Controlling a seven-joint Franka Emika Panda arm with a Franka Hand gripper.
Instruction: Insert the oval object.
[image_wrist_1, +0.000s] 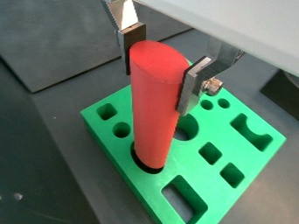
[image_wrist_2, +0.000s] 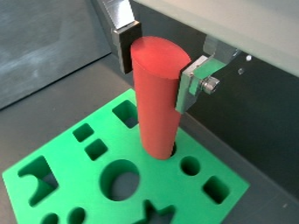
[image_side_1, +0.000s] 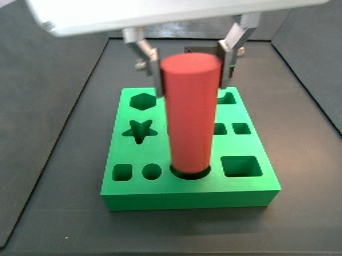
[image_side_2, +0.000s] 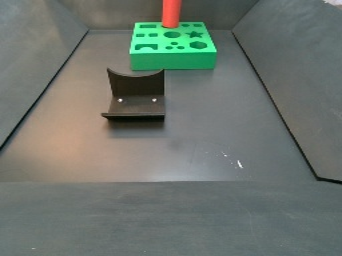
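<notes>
The red oval peg (image_wrist_1: 156, 105) stands upright with its lower end just above a hole of the green block (image_wrist_1: 233, 149); it shows in both side views (image_side_1: 189, 110) (image_side_2: 173, 10). My gripper (image_wrist_1: 160, 79) straddles the peg's top, with one finger (image_wrist_1: 132, 48) on each side. In a side view the gripper (image_side_1: 186, 62) shows no gap between either finger and the peg, so it looks closed on it. In a wrist view (image_wrist_2: 156, 77) the fingers stand close beside the peg (image_wrist_2: 158, 96).
The green block (image_side_1: 134, 185) has several other shaped holes, among them a star (image_side_1: 138, 129) and a square (image_side_1: 241, 165). The dark fixture (image_side_2: 134, 97) stands on the floor nearer the front. Dark walls enclose the floor (image_side_2: 187, 150).
</notes>
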